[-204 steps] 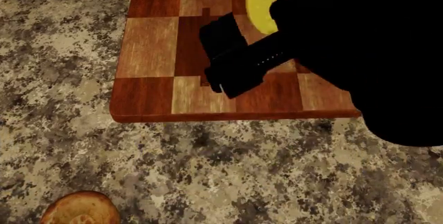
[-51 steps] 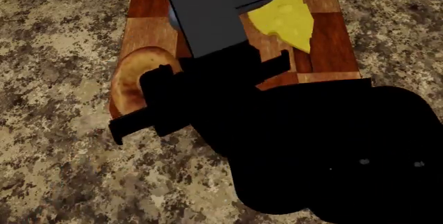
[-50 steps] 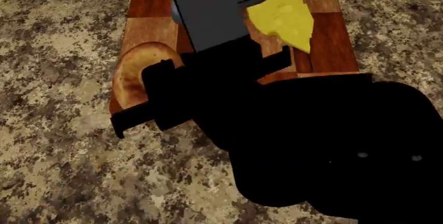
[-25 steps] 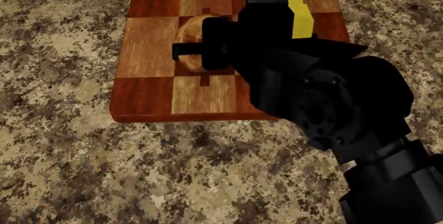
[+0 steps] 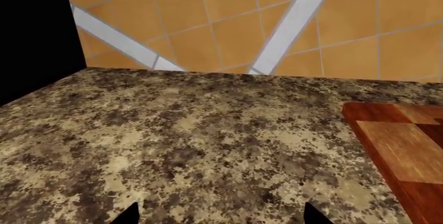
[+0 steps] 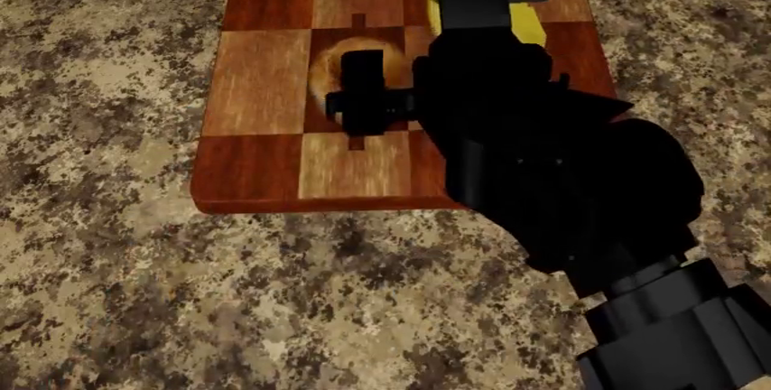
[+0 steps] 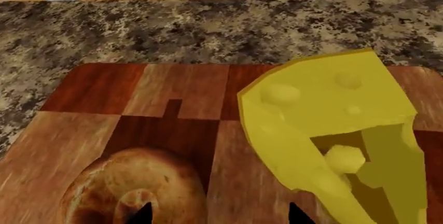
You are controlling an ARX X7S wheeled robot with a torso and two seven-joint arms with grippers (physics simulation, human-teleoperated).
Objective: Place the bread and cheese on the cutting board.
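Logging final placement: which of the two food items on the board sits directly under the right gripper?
The bread, the round browned bun; the right gripper hangs right over it. The cheese, a yellow holed wedge, lies beside it on the cutting board.

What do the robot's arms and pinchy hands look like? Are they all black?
Almost all black. In the head view the right arm is a chain of chunky, rounded matte-black blocks, ending near the base in a ribbed, ring-shaped joint. One boxy dark grey segment shows at the top. The right gripper is a blocky black silhouette. Each wrist view shows only two small black pointed tips. No cables, stickers or markings are visible.
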